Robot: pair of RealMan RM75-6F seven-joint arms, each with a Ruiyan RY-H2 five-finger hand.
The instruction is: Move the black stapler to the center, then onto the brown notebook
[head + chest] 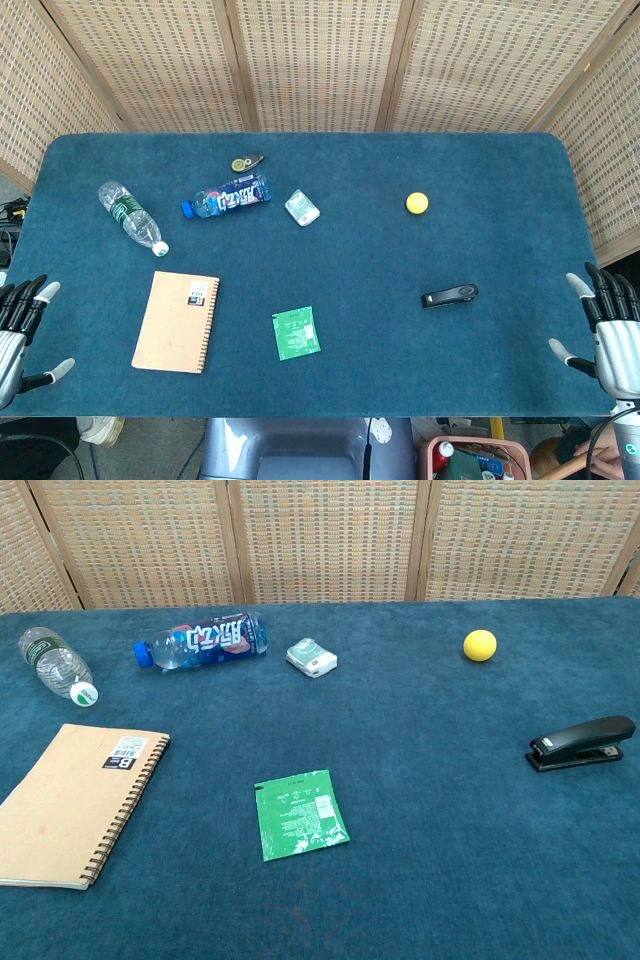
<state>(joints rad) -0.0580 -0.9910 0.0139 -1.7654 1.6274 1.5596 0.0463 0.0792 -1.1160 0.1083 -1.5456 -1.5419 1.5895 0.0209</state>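
Right hand (612, 335) sits at the near right table edge, fingers spread, holding nothing; left hand (22, 335) mirrors it at the near left edge, also spread and empty. Neither shows in the chest view. Black stapler (449, 296) lies approx at 10 o'clock from the right hand, well apart from it w/ bare cloth between, and far across the table from the left hand, so the right arm is clearly the nearer one. Its long axis runs roughly 3-to-9 across the table, slightly tilted; in the chest view (582, 743) the raised end points toward 3 o'clock. My read: the reach goes inward and a bit forward, w/ the hand likely closing across the stapler's narrow width. Brown notebook (178, 321) lies closed at approx 9 o'clock from the stapler, on the left half near the left hand, spiral edge facing center. Green packet (296, 333) sits between stapler and notebook, near the table's middle, so it may crowd the center drop spot. Further back, yellow ball (417, 203) lies at about 11 o'clock from the stapler.
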